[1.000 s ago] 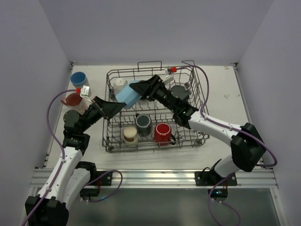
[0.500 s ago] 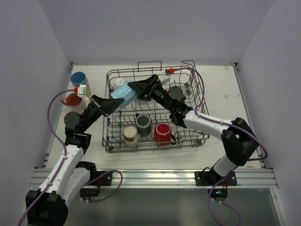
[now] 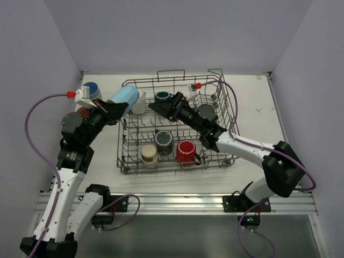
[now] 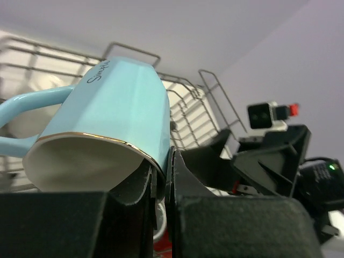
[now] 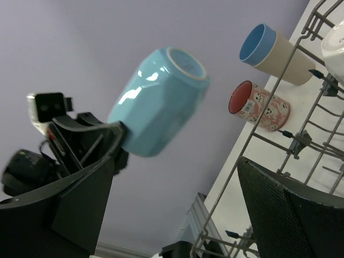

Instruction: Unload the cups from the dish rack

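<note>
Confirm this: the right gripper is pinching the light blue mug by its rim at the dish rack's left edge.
Wrong arm. The left gripper pinches the light blue mug by its rim at the dish rack's left edge; the left wrist view shows it. The right gripper is open.
</note>
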